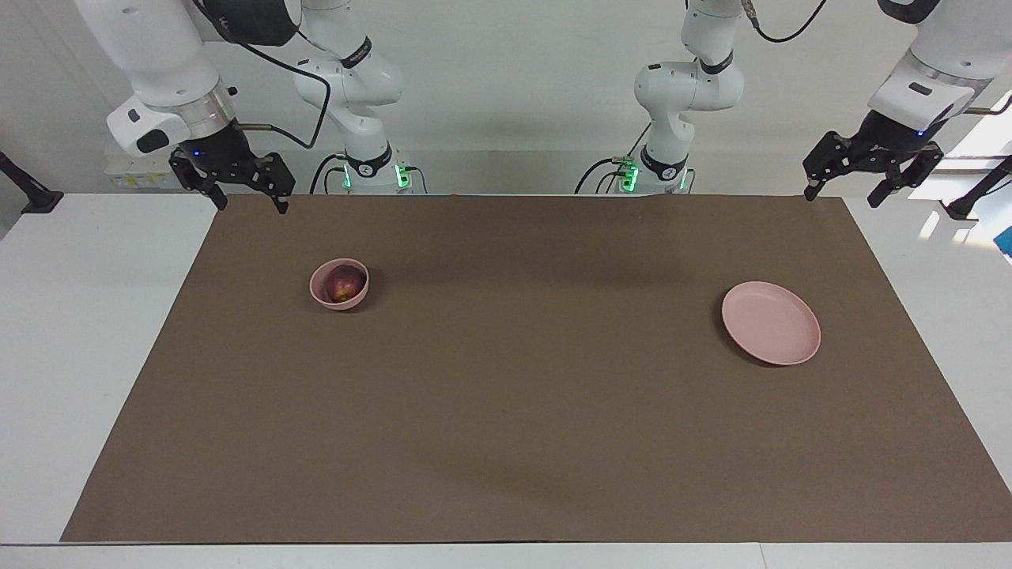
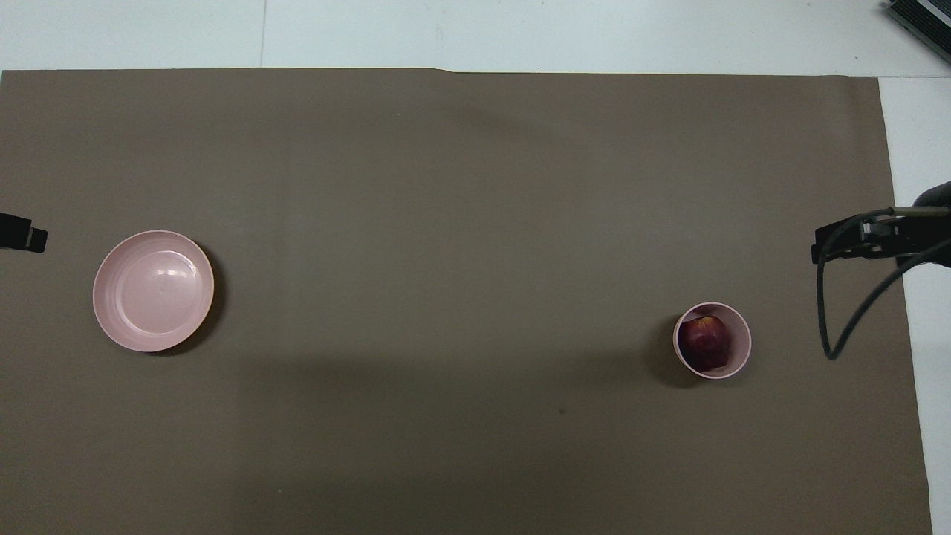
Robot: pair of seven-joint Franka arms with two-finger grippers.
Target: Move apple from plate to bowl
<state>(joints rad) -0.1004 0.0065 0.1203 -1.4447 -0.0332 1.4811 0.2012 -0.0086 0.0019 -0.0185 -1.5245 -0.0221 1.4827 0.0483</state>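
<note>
One apple [image 1: 345,283] sits inside the one bowl [image 1: 324,297], which stands on the brown mat [image 1: 506,411] of the bench [image 1: 71,332], toward the right arm's end. One empty plate [image 1: 771,322] lies well apart from the bowl, toward the left arm's end. Two grippers hang raised, fingers spread wide, holding nothing: the right gripper [image 1: 247,201] over the mat's corner near the bowl, the left gripper [image 1: 842,199] waiting over the corner near the plate.

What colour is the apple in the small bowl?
Dark red with a yellowish patch: the small round apple in the deep pale pink bowl. Overhead view shows it best.
</note>
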